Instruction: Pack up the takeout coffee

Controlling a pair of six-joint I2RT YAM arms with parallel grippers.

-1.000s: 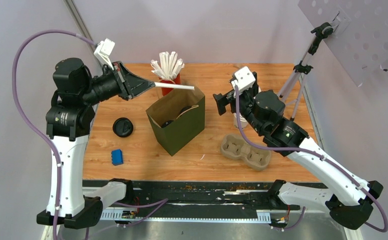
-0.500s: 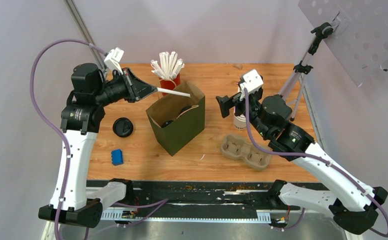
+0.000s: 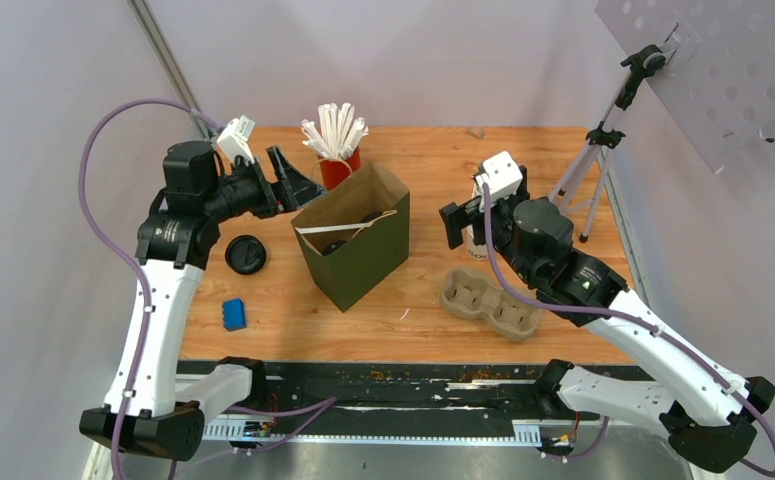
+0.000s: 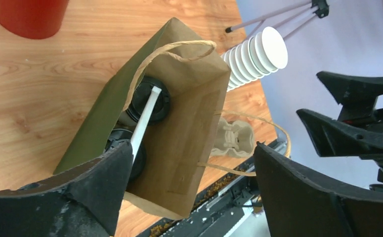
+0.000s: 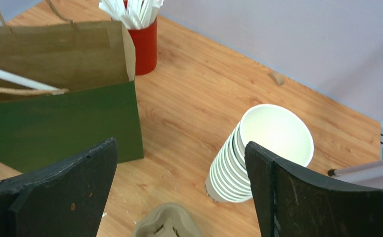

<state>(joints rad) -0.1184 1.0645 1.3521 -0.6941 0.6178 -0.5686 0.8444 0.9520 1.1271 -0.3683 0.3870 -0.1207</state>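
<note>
**Step in hand.** I judge the packing to be at its closing stage. The takeout coffee (image 4: 162,101) is inside the open paper bag (image 3: 359,276), which stands upright near the middle of the table. In the left wrist view only its black sip lid shows, deep in the bag. A second black-lidded cup (image 4: 117,139) sits just beside it on the near-left side. A white wrapped straw (image 4: 145,116) lies across both lids, gripped by nothing.

**End effectors.** The left gripper (image 3: 302,183) hovers just off the bag's far-left corner. Its jaws are spread wide and it holds nothing. The right gripper (image 5: 179,147) is also wide open and empty. It is to the right of the bag, with the stack of lidless white cups (image 5: 274,129) showing between its fingers. Neither gripper touches the bag.

**Other items.** The red cup of straws (image 3: 336,170) stands just behind the bag. A loose black lid (image 3: 246,254) and a small blue object (image 3: 233,314) lie to the bag's left. A cardboard cup carrier (image 3: 490,304) lies empty at the near right, and a tripod (image 3: 595,158) stands at the far right.

**Next move.** As I read it, nothing remains to be picked up for the coffee itself. What is needed is for the left arm to lift up and away to the left, staying clear of the bag's twine handles (image 4: 177,47). One of these loops close to the right-hand finger in the wrist view. Catching a handle could tip the bag and the cups in it. I cannot tell from these views whether the lids are fully seated.
</note>
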